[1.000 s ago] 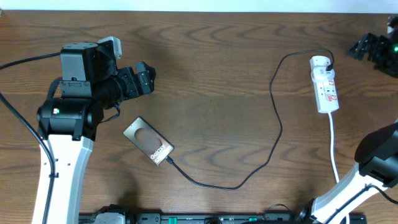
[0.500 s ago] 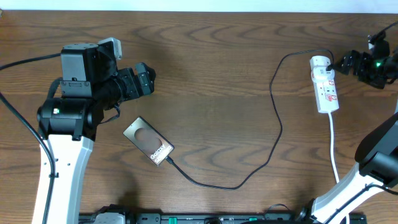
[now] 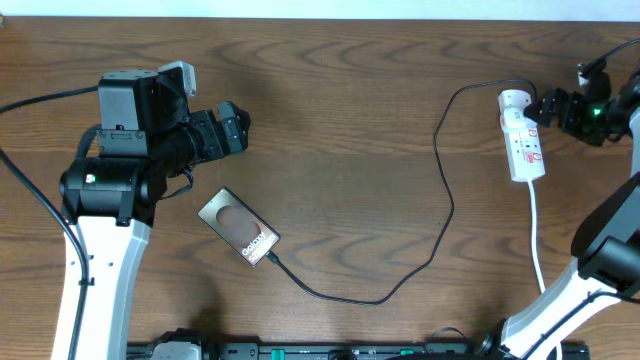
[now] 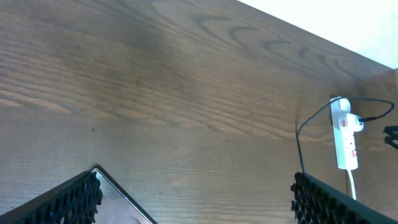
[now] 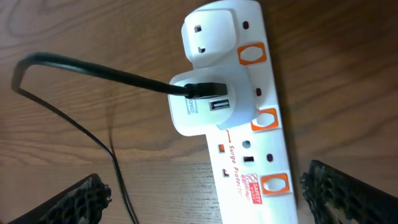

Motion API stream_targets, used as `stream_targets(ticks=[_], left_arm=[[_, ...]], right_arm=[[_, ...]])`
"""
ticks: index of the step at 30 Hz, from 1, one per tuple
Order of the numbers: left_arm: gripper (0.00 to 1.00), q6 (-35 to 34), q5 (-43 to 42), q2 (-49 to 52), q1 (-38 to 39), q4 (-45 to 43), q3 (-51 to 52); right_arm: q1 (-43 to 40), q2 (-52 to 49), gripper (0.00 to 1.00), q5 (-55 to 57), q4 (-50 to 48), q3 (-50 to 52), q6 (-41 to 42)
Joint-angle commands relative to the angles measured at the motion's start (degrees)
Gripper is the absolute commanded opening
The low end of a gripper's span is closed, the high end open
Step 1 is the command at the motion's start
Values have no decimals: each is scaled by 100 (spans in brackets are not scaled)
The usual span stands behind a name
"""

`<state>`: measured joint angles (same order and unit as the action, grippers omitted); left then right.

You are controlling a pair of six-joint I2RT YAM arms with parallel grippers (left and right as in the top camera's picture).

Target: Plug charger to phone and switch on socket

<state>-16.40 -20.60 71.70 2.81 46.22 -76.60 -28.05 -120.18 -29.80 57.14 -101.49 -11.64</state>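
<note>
Your long white socket [image 3: 523, 135] is lying far-to-near on the right of the wooden surface [image 3: 340, 90]. Your flat brown phone [image 3: 238, 227] is lying slanted on the left, and the thin black charger [image 3: 452, 205] is curling between them. Your left pincer [image 4: 199, 202] and right pincer [image 5: 211, 196] are both gaping wide open.

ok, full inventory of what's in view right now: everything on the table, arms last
table: 1, dark brown wood grain, under everything
phone: 1, bronze-brown with white lettering, flat, left of centre
charger cable: 1, black, loops from the phone's lower corner across to the USB adapter
USB adapter: 1, white, seated in the power strip, cable in its port
power strip: 1, white, right side of the table
switches: 3 visible, orange, along the strip's face
white lead: 1, white, from the strip toward the near edge
left gripper: 1, black, open, empty, beyond the phone
right gripper: 1, black, open, empty, beside the strip's adapter end
</note>
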Motion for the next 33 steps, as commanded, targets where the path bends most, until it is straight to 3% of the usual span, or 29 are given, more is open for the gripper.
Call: stream_targets(ticks=[1,9,33], left_arm=[[96,140,83,26,17,59,-142],[96,140,376,26,17,149,-142],[96,142,378,26,17,280,-142]], right_arm=[[-28,-374,99,-256,-7,48,-131],[44,-693,99,-870,-94,46,-365],[308,-693,99,-269,-450,42,-319]])
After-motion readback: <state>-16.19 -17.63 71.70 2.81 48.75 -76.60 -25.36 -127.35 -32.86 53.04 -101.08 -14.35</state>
